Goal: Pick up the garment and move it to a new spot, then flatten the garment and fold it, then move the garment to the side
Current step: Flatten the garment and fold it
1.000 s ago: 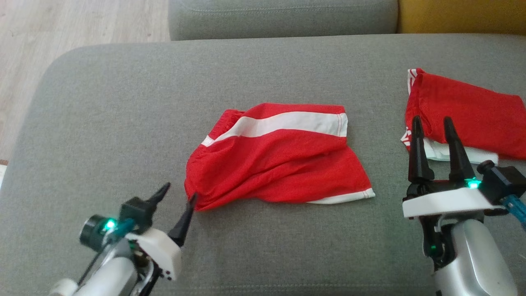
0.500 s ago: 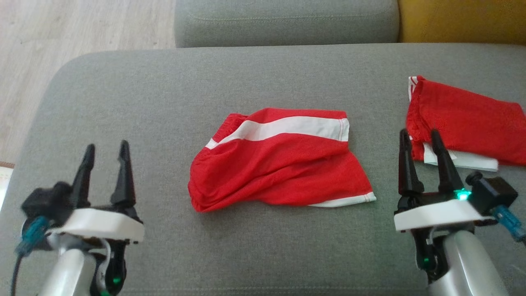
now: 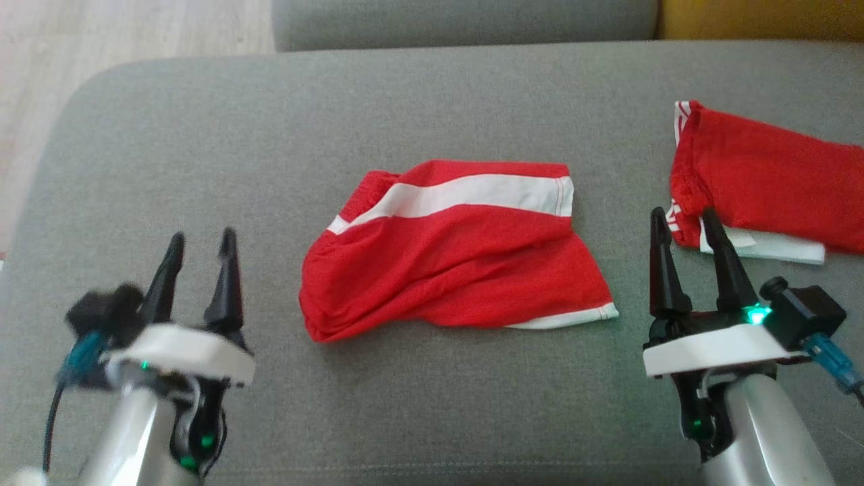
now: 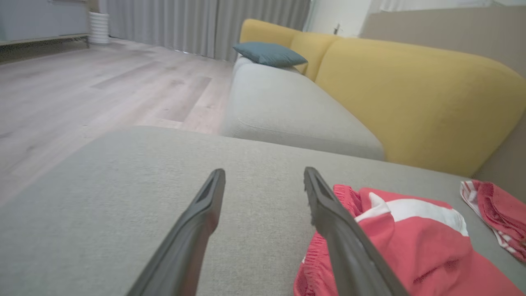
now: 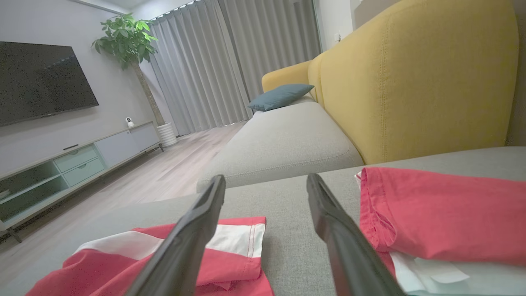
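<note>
A: Status? Where's the garment (image 3: 452, 253)?

B: Red shorts, lying on the grey cushion (image 3: 202, 135) between the two sets of jaws. They're on the inner side of the left gripper (image 3: 203, 234), a bit ahead of its tips. Same on the inner side of the right gripper (image 3: 682, 212). Near both, touching neither.

A: Jaws?

B: Both spread wide, nothing in them.

A: Progress, approx?

B: My read: pick-up, move and at least one fold look done. The shorts seem doubled, one leg over the other, w/ wrinkles along the near edge. Prob. left: a tidy-up or 2nd fold if wanted, then the shift to the side. A second red garment (image 3: 763, 175) sits just past the right gripper's tips on its outer side, so that's likely the drop spot. Can't confirm.

A: Which way does it point?

B: Long axis runs jaw to jaw, i.e. across from left gripper to right gripper, slightly skewed. The waistband (image 3: 368, 185) end faces the left gripper and the leg hems (image 3: 570, 196) face the right one. The white stripe (image 3: 472, 196) follows that axis, along the edge far from both jaws.

A: Grip for the last move?

B: Prob. one set of jaws per short end.
</note>
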